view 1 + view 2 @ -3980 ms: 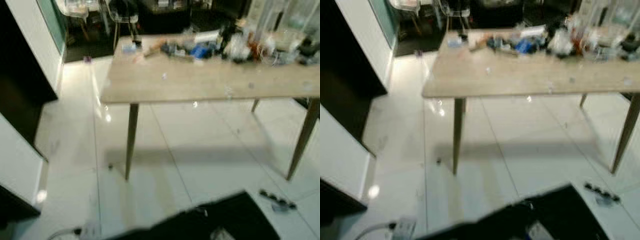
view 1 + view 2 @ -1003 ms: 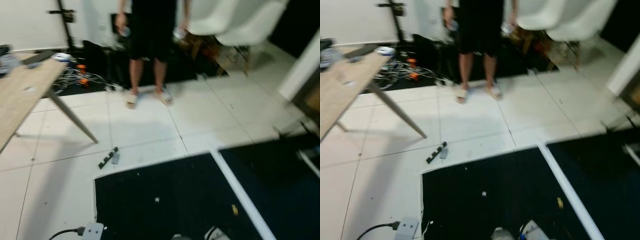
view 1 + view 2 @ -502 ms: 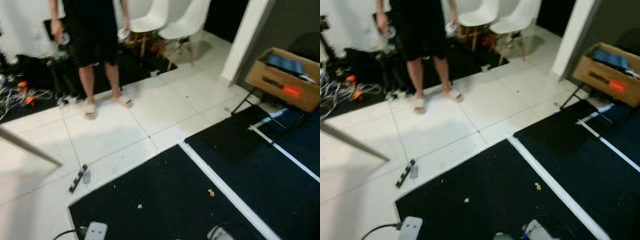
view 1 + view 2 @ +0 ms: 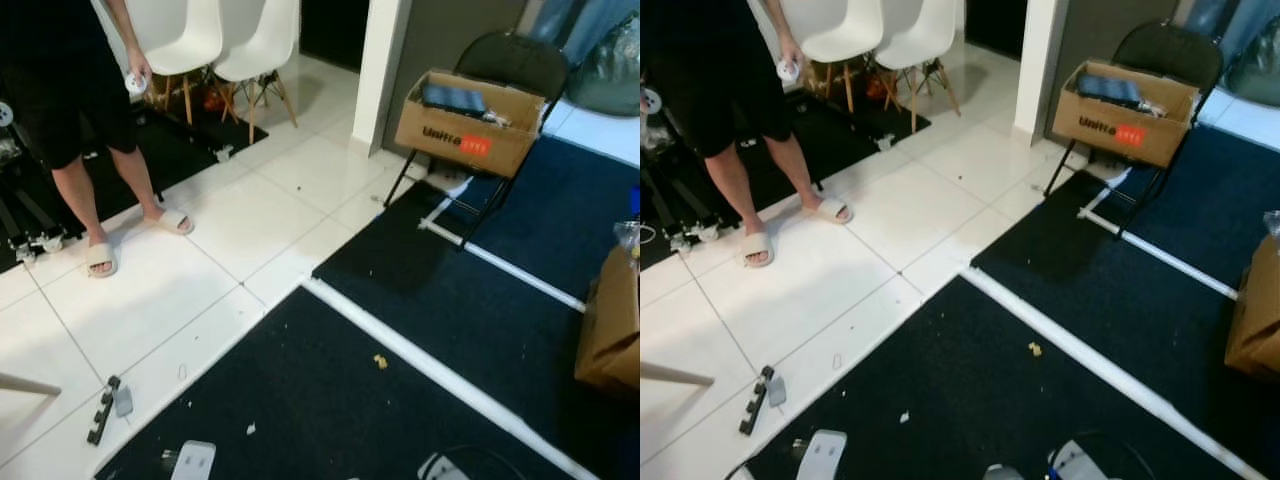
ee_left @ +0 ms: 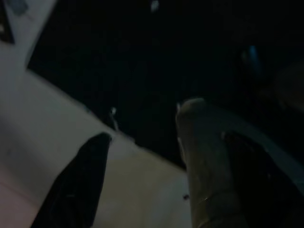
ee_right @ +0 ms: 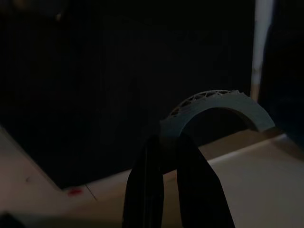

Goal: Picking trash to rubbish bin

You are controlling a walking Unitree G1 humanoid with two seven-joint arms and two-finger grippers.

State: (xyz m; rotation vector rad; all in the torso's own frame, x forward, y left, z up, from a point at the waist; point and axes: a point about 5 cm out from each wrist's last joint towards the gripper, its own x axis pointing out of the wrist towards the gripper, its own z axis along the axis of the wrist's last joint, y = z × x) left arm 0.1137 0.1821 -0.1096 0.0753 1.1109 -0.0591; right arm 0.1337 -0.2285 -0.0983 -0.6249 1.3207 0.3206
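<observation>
Your right hand (image 6: 164, 141) has its fingers pressed close together. A pale grey curved strip (image 6: 213, 102) with a lattice edge arches away from their tips, but I can't say whether it is pinched. The left hand (image 5: 142, 161) sits in deep shade, and I cannot tell its state.

A small yellow scrap (image 4: 380, 361) lies on the dark carpet (image 4: 330, 400), well short of the cardboard box (image 4: 465, 130) on your side. It is too small to tell which way it points. A white scrap (image 4: 250, 428) lies farther from the box, to your left. The box rests on a black folding chair (image 4: 520, 65). Far left of the box, a person (image 4: 70, 100) in sandals stands on white floor tiles (image 4: 200, 270) beside white chairs (image 4: 225, 40).
</observation>
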